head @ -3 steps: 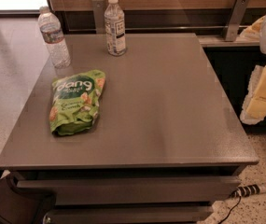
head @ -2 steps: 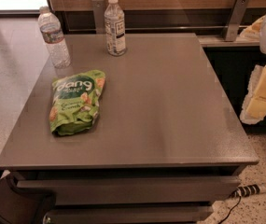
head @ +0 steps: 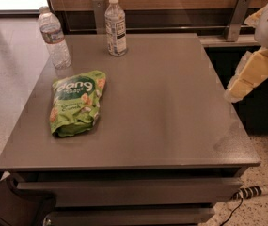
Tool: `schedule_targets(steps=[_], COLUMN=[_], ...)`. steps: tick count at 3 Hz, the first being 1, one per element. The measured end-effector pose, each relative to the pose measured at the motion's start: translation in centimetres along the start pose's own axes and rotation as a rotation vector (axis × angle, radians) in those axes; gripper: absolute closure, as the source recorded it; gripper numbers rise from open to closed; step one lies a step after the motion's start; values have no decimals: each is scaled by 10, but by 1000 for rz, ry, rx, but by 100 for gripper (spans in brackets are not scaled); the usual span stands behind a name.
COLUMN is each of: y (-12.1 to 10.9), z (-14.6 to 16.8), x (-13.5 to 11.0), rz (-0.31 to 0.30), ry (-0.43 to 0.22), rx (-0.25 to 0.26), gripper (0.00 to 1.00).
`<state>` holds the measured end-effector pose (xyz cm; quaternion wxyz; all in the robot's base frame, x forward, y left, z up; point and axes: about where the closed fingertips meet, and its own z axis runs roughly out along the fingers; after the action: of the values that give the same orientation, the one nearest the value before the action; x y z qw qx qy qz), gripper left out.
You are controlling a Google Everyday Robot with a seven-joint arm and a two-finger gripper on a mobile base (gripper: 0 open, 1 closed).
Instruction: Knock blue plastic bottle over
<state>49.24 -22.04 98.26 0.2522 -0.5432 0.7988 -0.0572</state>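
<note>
Camera view, and we're at the approach stage: nothing has touched the blue plastic bottle yet. It stands upright at the far edge of the table, left of centre, white cap up. The gripper hangs off the table's right side, well apart from the bottle, and it is wide open. Next it needs a long reach to the far left and a sideways push high on the bottle, keeping clear of the ribbed bottle at the far left corner. The green snack bag on the left reads "dang"; the bottle label's dark print is probably too small to read.
</note>
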Motion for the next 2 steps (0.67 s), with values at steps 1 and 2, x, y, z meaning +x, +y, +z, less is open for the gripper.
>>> schedule_targets(steps=[1,2], y=[-40,-79], z=[19,35], x=[-10,-25], rz=[127,205], ry=[-105,-270], rx=[106,178], gripper=[0,0])
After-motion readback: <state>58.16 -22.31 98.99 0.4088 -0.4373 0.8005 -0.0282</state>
